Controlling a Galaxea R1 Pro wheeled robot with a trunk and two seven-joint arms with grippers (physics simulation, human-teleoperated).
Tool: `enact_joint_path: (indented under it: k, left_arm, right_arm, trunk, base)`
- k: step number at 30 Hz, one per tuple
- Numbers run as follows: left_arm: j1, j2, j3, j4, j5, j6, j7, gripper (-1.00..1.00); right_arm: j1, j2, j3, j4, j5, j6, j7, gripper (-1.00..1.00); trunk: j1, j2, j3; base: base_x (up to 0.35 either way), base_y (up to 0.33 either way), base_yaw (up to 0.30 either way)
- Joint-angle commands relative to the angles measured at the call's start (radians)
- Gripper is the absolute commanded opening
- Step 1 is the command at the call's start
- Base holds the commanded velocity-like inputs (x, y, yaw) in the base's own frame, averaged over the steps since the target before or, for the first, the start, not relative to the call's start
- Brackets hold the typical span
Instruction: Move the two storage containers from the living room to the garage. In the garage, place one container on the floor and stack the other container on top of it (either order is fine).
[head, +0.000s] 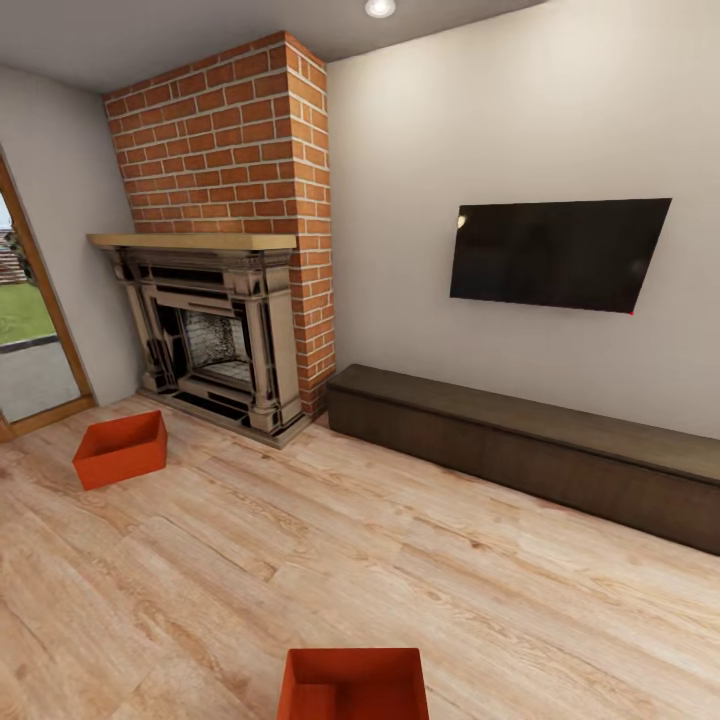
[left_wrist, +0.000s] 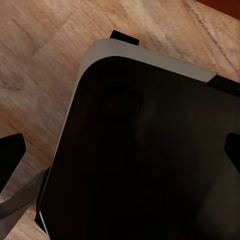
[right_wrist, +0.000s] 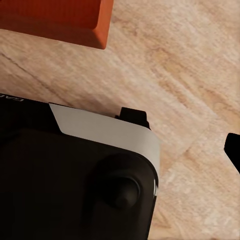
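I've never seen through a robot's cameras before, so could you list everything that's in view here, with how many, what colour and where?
storage containers: two, orange-red, on the wood floor; one in front of the fireplace at the left, one close to the robot at the bottom edge of the head view
wood floor: one, light plank, across the room
brick chimney: one, red, in the corner
fireplace: one, dark and ornate, with a pale mantel, at the chimney's foot
TV: one, black, mounted on the right wall
bench: one, dark brown, long and low, under the TV
glass door: one, wood-framed, far left, grass outside
ceiling light: one, white, at top
robot base: black and grey, seen in both wrist views over the floor
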Motion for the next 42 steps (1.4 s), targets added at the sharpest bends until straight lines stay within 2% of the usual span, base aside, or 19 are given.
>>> enact_joint_path:
  k: [1,9,39,42]
  left_arm:
    - [0.0,0.0,0.001,-0.002,0.004,0.003,0.003,1.0]
    - [0.0,0.0,0.001,-0.002,0.004,0.003,0.003,1.0]
    - [0.0,-0.001,0.001,-0.002,0.004,0.003,0.003,1.0]
    - [0.0,-0.001,0.001,-0.002,0.004,0.003,0.003,1.0]
  right_arm:
    - [-0.001,0.001,0.008,0.003,-0.01,-0.004,0.001,1.0]
    - [-0.001,-0.002,0.009,0.002,-0.009,-0.009,0.005,1.0]
    - [-0.001,-0.007,0.008,0.002,-0.012,-0.01,0.014,1.0]
    - [-0.001,-0.009,-0.01,0.002,-0.012,-0.01,0.014,1.0]
  trunk:
    - [0.0,-0.001,-0.001]
    - [0.0,-0.001,-0.005]
    - [0.0,-0.001,-0.051]
    - [0.0,-0.001,-0.056]
  base:
    - [0.0,0.0,0.0]
    - [0.0,0.0,0.006]
    - [0.0,0.0,0.073]
    - [0.0,0.0,0.014]
